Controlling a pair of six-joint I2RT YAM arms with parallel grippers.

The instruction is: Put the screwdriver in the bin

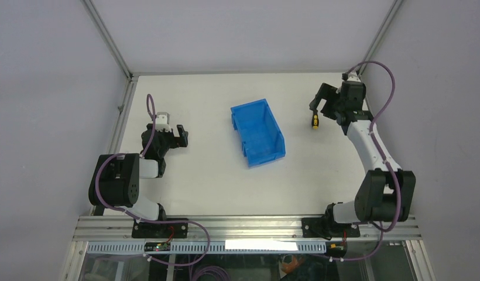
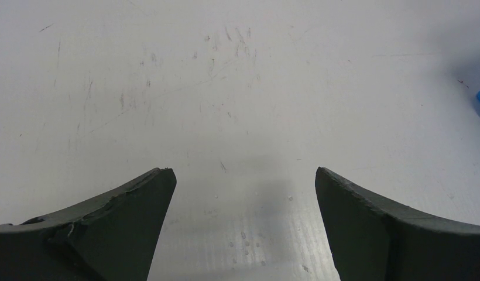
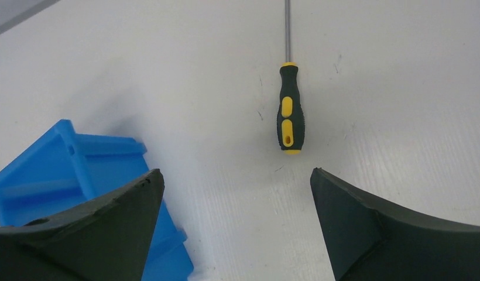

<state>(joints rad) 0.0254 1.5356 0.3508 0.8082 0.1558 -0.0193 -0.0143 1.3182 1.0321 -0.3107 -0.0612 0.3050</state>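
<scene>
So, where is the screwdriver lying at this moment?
In the top view the screwdriver lies on the right side of the table, apart from the bin to its left, just ahead of the open right gripper.

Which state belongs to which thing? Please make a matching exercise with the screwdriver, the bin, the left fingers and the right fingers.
Things: 1 screwdriver; 2 bin; 3 left fingers; 4 right fingers.
States: A open above bare, scratched table; B blue, nothing inside; C open, pointing at the yellow-and-black handle; D lying flat outside the bin.
Pairs: 1-D, 2-B, 3-A, 4-C.
</scene>
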